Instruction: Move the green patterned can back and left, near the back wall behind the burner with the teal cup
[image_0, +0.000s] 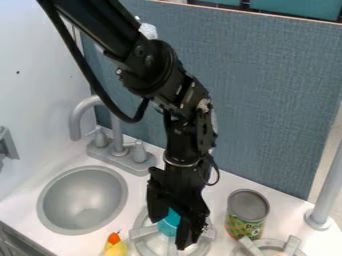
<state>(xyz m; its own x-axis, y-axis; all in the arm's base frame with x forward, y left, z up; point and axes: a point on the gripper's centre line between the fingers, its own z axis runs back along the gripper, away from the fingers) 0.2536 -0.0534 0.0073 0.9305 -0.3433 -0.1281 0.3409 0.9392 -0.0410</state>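
Pointing steeply down, the black gripper (169, 233) is positioned about the teal container (171, 223) at the near left burner (141, 232), seemingly for top access; whether its jaws are clenched cannot be told. Rightward, a tin can (246, 213) is seated.

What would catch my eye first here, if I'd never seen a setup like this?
Probably the big black robot arm, slanting down from the upper left, its gripper low at a partly hidden turquoise object over a gray burner. Next, the round gray sink at the left, with its faucet behind, and the green-and-orange can to the right of the gripper.
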